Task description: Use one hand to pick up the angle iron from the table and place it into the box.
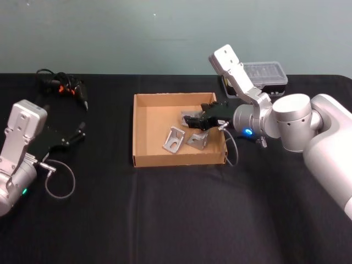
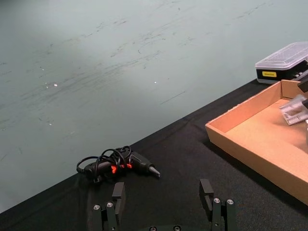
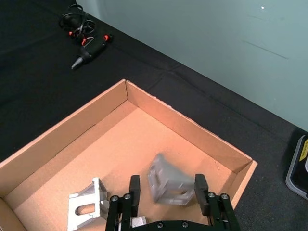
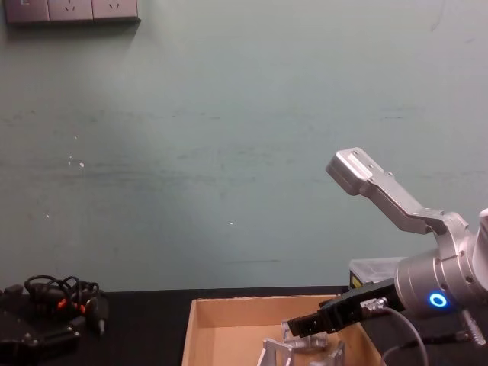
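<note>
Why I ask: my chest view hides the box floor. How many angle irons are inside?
Observer: Three silver metal angle irons. In the head view, two lie on the floor of the brown cardboard box, at and; a third sits at the right gripper.
Operator: Is the third clamped?
Observer: No. The right wrist view shows the third angle iron between spread fingers, a gap on one side.
Operator: Left arm?
Observer: The left gripper is open over the black table, left of the box.

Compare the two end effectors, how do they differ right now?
The right end effector reaches over the box, above the brackets; the left end effector hangs over bare table, away from the box. One bracket sits between the right's fingers, untouched; the left's frame nothing. Both are open.
</note>
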Robot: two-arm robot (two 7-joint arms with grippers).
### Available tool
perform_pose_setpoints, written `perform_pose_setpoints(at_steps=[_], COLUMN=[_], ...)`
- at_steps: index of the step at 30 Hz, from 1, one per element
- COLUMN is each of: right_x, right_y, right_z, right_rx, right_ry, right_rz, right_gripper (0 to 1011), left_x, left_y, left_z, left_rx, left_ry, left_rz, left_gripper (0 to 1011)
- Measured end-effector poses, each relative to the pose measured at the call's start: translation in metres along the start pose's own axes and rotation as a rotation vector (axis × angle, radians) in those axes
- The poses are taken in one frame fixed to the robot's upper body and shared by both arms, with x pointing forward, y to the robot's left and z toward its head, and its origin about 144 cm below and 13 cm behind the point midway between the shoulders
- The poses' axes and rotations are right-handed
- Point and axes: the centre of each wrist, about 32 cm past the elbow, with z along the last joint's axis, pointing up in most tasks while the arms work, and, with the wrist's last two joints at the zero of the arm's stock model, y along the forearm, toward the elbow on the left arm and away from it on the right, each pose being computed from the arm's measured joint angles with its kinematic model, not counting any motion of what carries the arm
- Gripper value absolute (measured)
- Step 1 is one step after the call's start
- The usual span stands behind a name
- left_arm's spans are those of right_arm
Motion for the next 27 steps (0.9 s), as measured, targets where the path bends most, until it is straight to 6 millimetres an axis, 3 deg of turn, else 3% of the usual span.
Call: perform_pose_setpoints(at_steps=[5,12,27], right_x=[-0.001,-0.005,-0.024], right_y=[-0.002,-0.013,-0.075], right_z=[0.001,0.0,-0.021], right_rx=[0.015,0.078,0.266], right_ry=[-0.003,-0.007,-0.025], right_rz=[-0.001,-0.021,-0.138], right_gripper=[853,1003,1000], left_x=[0.0,0.0,0.0], left_y=[0.0,0.0,0.0], left_z=[0.0,0.0,0.0], left_rx=[0.0,0.0,0.0], left_ry=[0.0,0.0,0.0], left_rz=[0.0,0.0,0.0], left_gripper=[1011,1011,1011])
